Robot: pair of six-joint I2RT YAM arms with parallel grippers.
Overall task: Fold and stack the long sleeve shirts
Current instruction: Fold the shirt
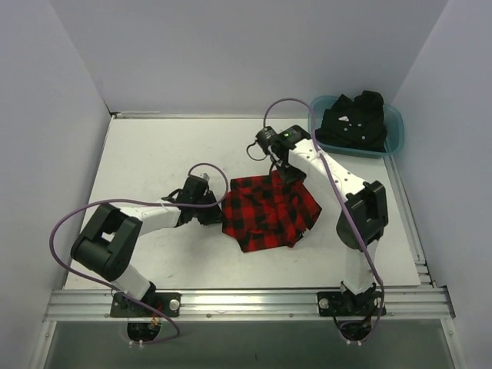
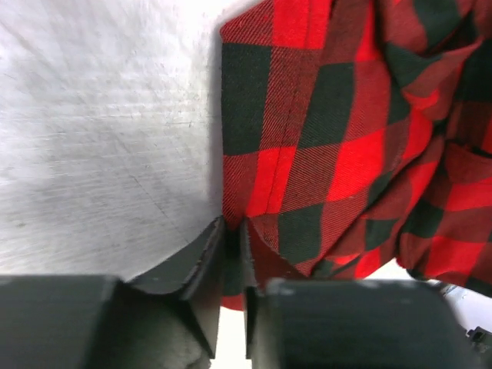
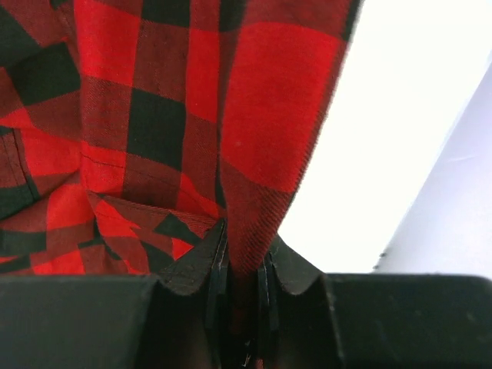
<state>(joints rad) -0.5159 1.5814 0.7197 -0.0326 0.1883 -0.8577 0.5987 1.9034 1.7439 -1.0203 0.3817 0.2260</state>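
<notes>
Right gripper pinching flannel, edges cut off

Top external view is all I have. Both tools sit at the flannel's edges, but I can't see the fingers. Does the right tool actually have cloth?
Observer: Yes. Its wrist view shows the right tool shut, with a fold of the flannel running down between its fingers.
Operator: And the left?
Observer: The left tool is shut on the flannel's straight edge, right at the hem, with bare table beside it.
Operator: Is the cloth flat there?
Observer: Flat near the hem, rumpled into folds farther across.
</notes>
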